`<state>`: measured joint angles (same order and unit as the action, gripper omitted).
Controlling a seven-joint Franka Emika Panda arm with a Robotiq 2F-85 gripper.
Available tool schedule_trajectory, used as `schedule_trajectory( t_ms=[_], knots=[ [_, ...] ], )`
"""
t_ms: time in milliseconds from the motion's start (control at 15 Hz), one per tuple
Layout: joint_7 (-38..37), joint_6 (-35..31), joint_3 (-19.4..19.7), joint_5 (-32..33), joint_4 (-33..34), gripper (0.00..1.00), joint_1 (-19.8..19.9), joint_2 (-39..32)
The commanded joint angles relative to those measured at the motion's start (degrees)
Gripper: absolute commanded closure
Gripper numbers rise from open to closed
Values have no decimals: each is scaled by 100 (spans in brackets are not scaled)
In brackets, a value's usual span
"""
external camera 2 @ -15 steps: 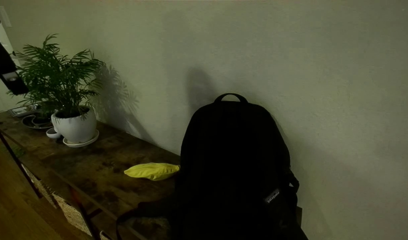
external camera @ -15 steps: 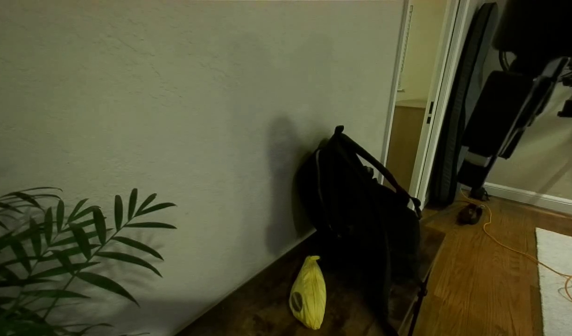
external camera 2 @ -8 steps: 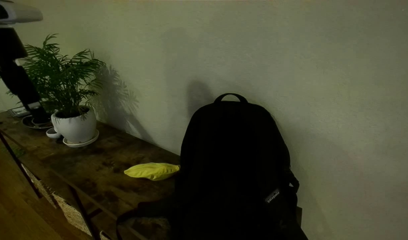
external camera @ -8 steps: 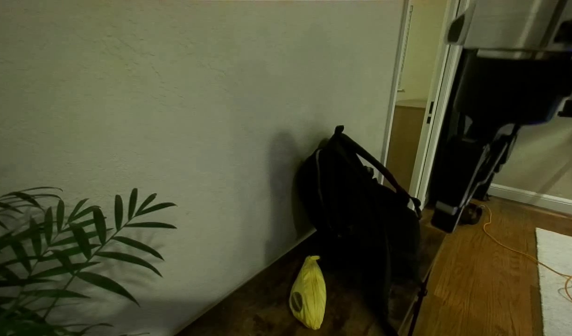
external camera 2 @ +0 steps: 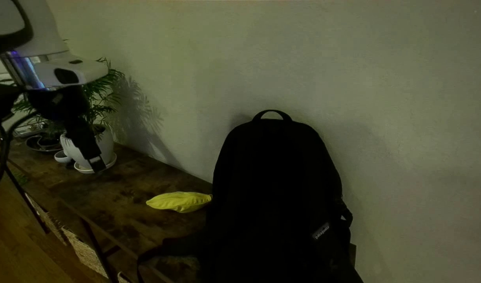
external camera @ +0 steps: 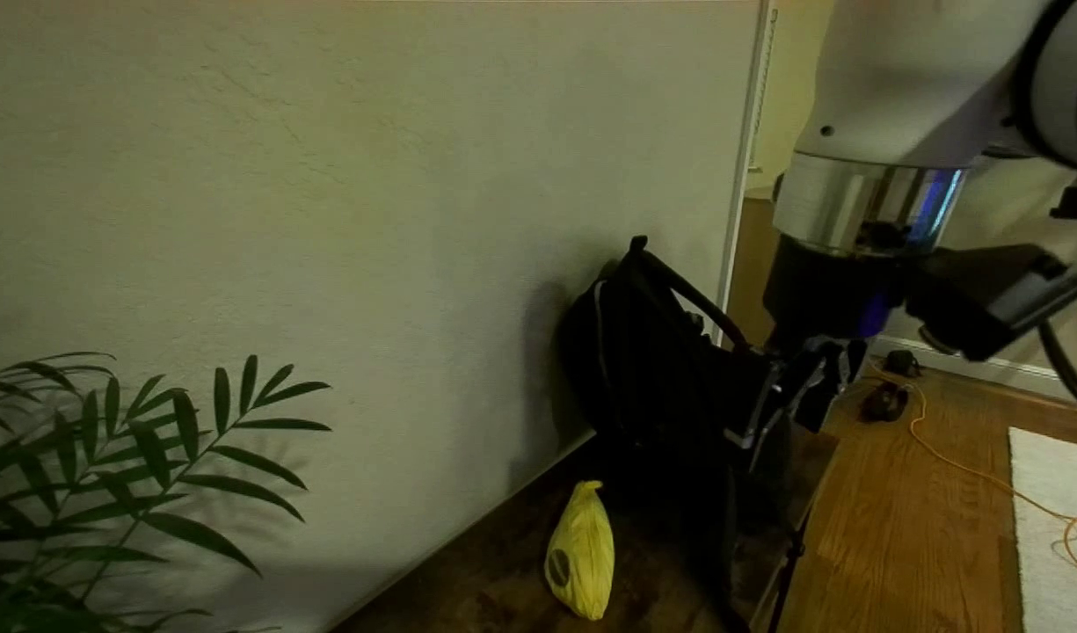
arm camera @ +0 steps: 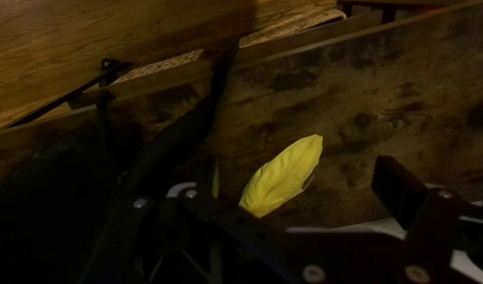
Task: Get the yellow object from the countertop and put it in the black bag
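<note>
One yellow object (external camera 2: 179, 201), probably light and soft, so best pinched gently mid-body, lies on the worktop (external camera 2: 114, 192) beside the bag (external camera 2: 277, 196), the end effector (arm camera: 296, 171) spread apart and empty.

Counts two fingers (arm camera: 397, 189); below, one yellow object (arm camera: 282, 175), one countertop (arm camera: 363, 90); to their side, one black bag (arm camera: 64, 197); apart, one plant (external camera 2: 97, 92).

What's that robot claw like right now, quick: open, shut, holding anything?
The gripper: open, jaws apart and holding nothing; the yellow object lies on the countertop.
</note>
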<state>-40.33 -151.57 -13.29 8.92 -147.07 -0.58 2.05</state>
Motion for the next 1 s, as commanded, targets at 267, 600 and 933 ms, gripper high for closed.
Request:
schedule_trajectory(
  t_ms=[267, 600, 933],
  knots=[
    [-1954, -345, 1165, 1264, 1370, 0, -476, -1754],
    [-2301, -332, 1678, 983, 2281, 0, -1077, -2610],
    [-2053, -293, 1771, 821, 2439, 0, -1286, -2750]
  ],
)
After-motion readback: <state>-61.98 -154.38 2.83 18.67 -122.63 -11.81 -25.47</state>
